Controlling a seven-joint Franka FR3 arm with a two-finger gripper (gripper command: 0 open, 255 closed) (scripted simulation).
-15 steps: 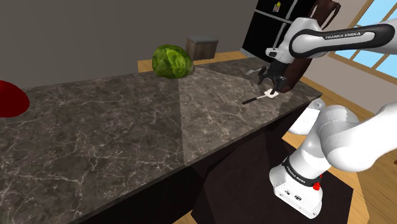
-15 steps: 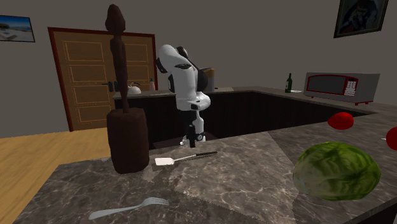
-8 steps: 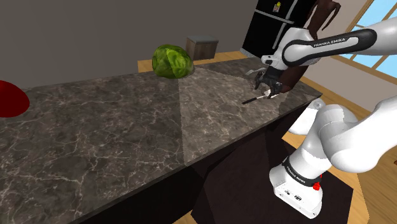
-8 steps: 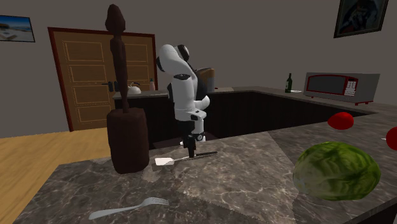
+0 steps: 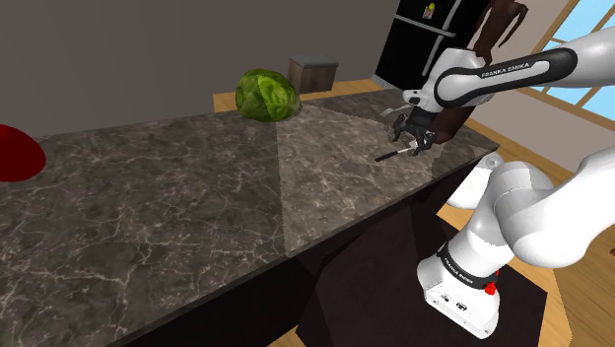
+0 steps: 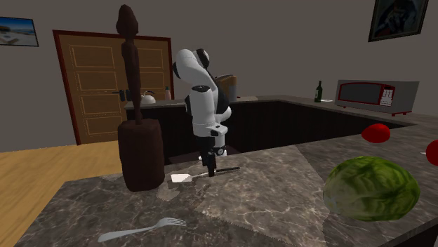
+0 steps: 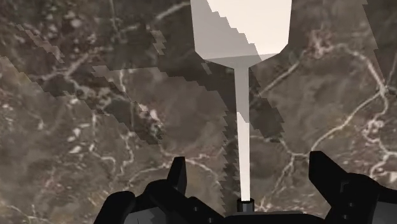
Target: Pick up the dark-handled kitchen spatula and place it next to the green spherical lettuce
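Dark-handled, pale-bladed kitchen spatula (image 7: pixel 242 102) is lying flat near the end edge of the dark veined counter (image 5: pixel 197 197). The black gripper (image 7: pixel 249 162) is straddling its shank, fingers wide, touching nothing; closing squarely across it seems wisest. Open counter is stretching toward the round green lettuce (image 5: pixel 266 95).

You're in a home kitchen. The dark marbled counter (image 5: pixel 177 187) has a black fridge (image 5: pixel 419 44) past its far corner. A second counter (image 6: pixel 274 99) along the wall carries a microwave (image 6: pixel 377 95), a kettle (image 6: pixel 147 96) and a bottle (image 6: pixel 319 90). A panelled wooden door (image 6: pixel 98 84), framed pictures (image 6: pixel 399 17) and plank floor (image 6: pixel 35 175) finish it.
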